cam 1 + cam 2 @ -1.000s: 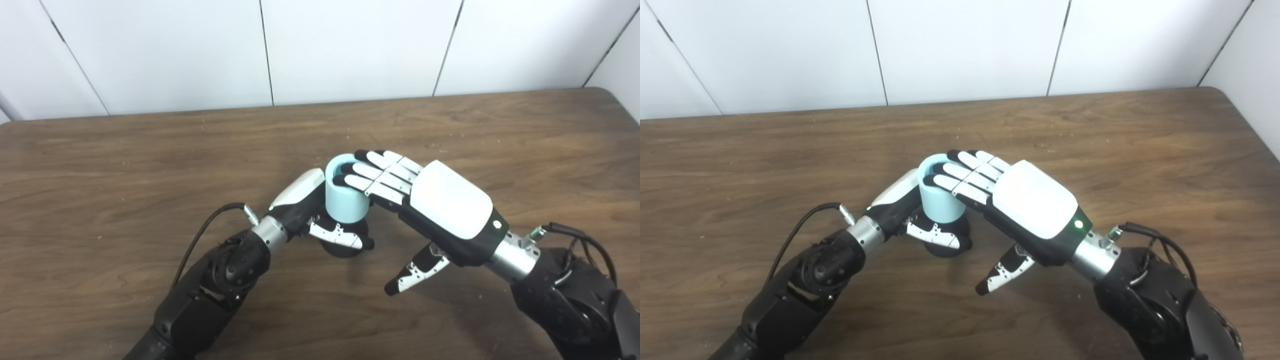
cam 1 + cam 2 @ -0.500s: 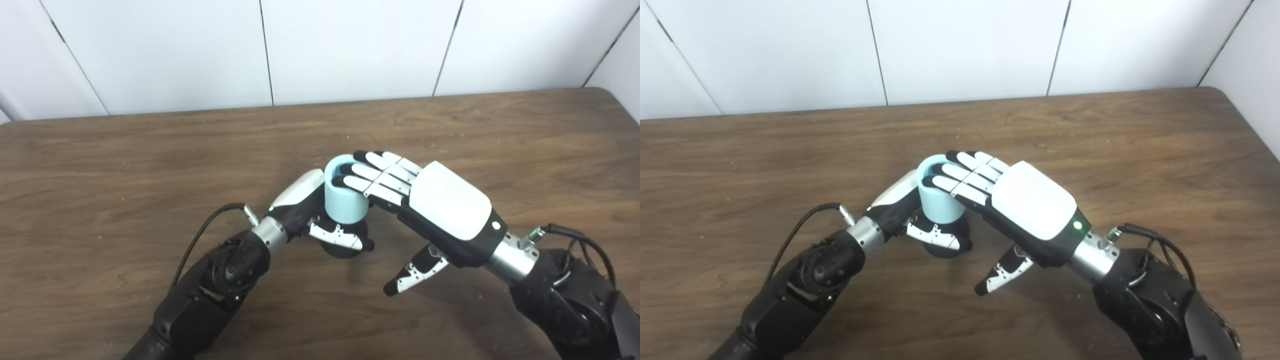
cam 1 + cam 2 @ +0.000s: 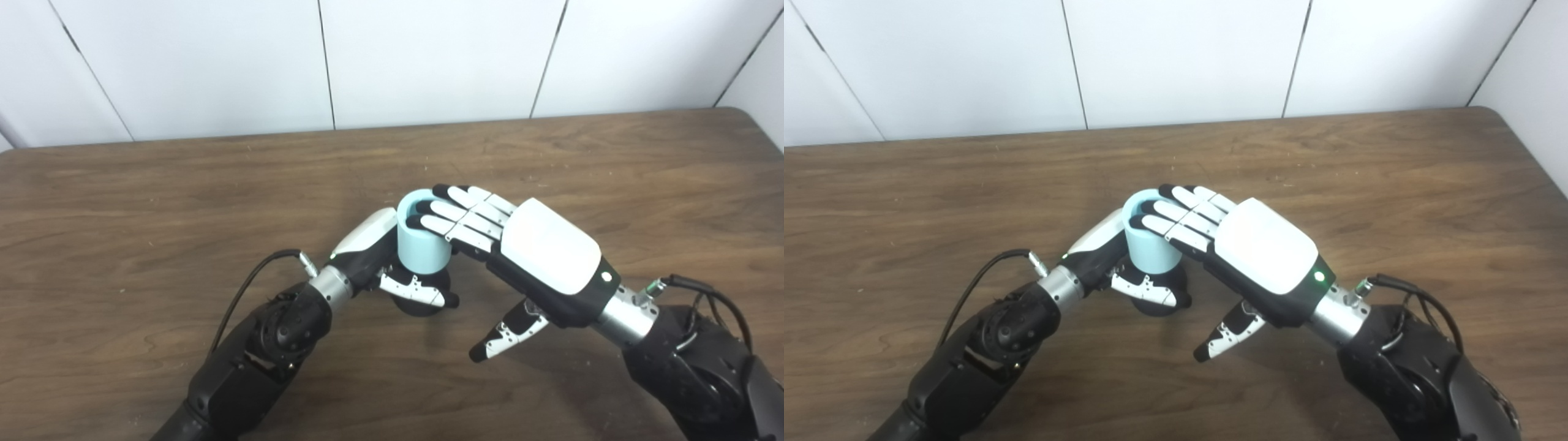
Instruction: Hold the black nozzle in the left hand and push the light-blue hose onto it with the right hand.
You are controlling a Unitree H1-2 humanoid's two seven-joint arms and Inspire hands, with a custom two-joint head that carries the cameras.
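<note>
My left hand [image 3: 373,251] is curled partly closed, thumb wrapped in front. My right hand [image 3: 539,257] lies flat, fingers [image 3: 459,217] extended, thumb hanging free.

Two robot arms with matte black, bulky forearm housings, each ending in a brushed silver wrist collar. Right hand [image 3: 551,257]: glossy white, rounded back plate on a black body, with a small green indicator light near the wrist; fingers [image 3: 465,214] of white segments with black tips and black joints; thumb white with small dark screws. Left hand [image 3: 367,242]: the same white shell over black. A black cable [image 3: 254,275] with a silver connector enters each wrist.
</note>
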